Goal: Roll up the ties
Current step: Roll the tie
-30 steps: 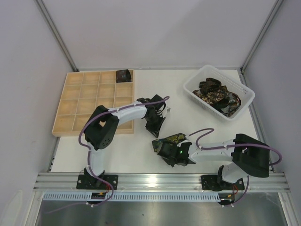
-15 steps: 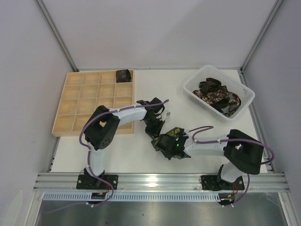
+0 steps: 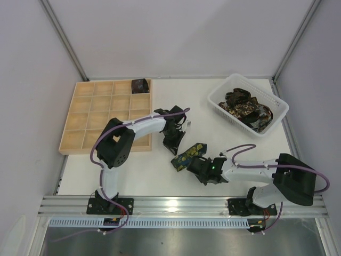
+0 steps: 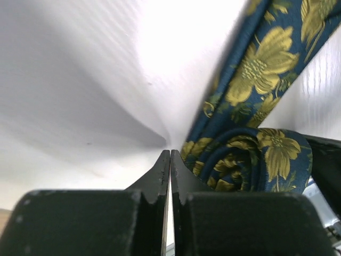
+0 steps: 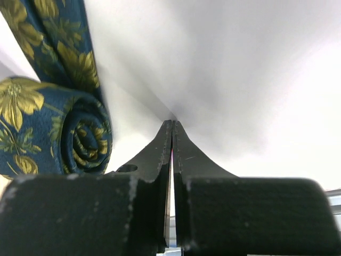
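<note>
Navy tie [image 3: 187, 156], yellow-green flowers, lies on the white desk [image 3: 213, 133] near the front edge, between the ends of the two arms. One end is wound into a tight roll and the rest runs off from it as a flat strip. The roll lies on its side, with the spiral visible in both wrist views.

Left gripper [image 3: 174, 143]: jaws pressed together, nothing between them. Tips are down at the desk surface on the far-left side of the tie. The left wrist view puts the roll immediately right of the tips. Contact with the fabric: cannot tell.

Right gripper [image 3: 197, 165]: jaws likewise together and empty. It sits low at the near-right side of the tie. The right wrist view shows the roll left of the tips, with the strip leading up and away from it. Touching or not: cannot tell.

White slotted basket [image 3: 213, 100], far right of the desk, holds a loose heap of ties [image 3: 244, 108], dark with gold print, unrolled and tangled.

Pale wooden grid tray [image 3: 80, 149], far left. One rolled tie [image 3: 140, 85], dark, sits in its far-right corner compartment. The left arm's forearm crosses above the tray's near-right corner.
</note>
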Tool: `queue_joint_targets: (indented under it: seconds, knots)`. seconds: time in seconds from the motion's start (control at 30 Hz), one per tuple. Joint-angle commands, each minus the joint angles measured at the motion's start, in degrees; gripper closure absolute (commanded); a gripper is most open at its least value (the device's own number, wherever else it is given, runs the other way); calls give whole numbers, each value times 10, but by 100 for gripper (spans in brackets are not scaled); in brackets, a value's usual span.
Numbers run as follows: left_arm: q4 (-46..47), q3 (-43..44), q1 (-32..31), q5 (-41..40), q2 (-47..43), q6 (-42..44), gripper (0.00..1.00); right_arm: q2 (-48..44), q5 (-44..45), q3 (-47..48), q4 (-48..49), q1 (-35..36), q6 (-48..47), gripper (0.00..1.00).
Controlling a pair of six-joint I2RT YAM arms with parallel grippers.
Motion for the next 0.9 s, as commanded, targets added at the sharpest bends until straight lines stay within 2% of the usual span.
queue_joint_targets:
  seconds: [0.0,0.17,0.3,0.47,0.6,0.87]
  knots:
    - [-11,31,14,-16,5,1,94,-15,29,-25,-40,-15,-39,100]
    - [0,35,10,27,23,-1,96,21,19,-12,16,-24,-78,100]
    - [12,21,-6,57,24,1,96,100,10,46,56,-37,-110,100]
    - [13,10,-28,79,32,-4,100,148,-7,88,90,-64,-129,100]
    - [4,6,-21,52,26,-2,99,137,-7,84,73,-71,-133,100]
    - [-47,70,26,-14,32,-1,96,39,-6,7,20,-45,-100,100]
